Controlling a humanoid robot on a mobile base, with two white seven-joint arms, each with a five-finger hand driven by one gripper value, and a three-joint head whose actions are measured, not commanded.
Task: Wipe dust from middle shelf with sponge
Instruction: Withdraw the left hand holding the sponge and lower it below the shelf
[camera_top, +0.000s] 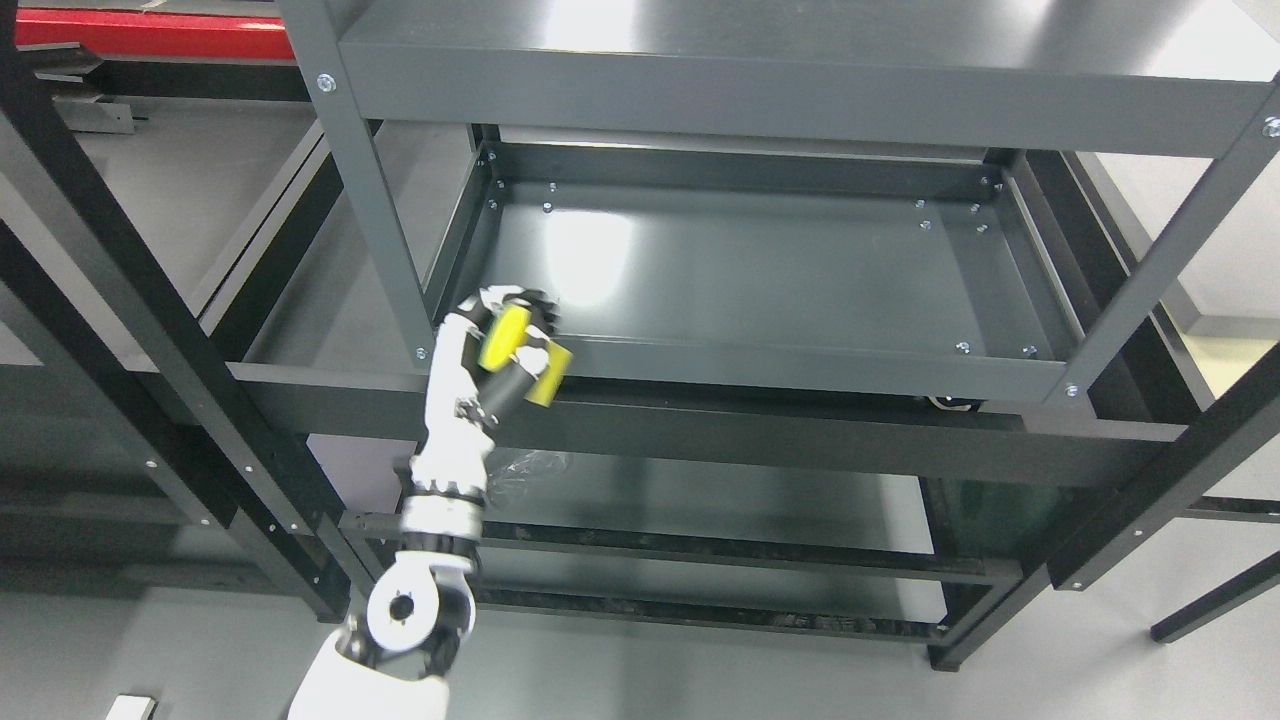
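Left hand (505, 345) is up at the front-left corner of the middle shelf (760, 270), fingers (525, 300) wrapped around a yellow sponge (520, 355). Sponge sits over the shelf's front lip (800, 370), just right of the front-left upright (375, 200); can't tell whether it actually touches the shelf surface or only the lip. Forearm (450, 470) comes up from the lower left, crossing in front of the lower crossbeam (800, 430) and the bottom shelf (720, 520). Middle shelf tray is dark grey metal, bare, glare patch near its left-back area, bolt heads (960, 348) along the edges. Top shelf (800, 60) overhangs the whole tray from above, so access is only through the front gap between the uprights. Front-right upright (1170, 250) runs diagonally on the far side, well apart from the hand. Black rack frame (150, 330) stands close to the left of the arm. Red bar (150, 35) top left, behind. Something clear and crinkly (525, 470) on the bottom shelf behind the wrist, too indistinct to identify.
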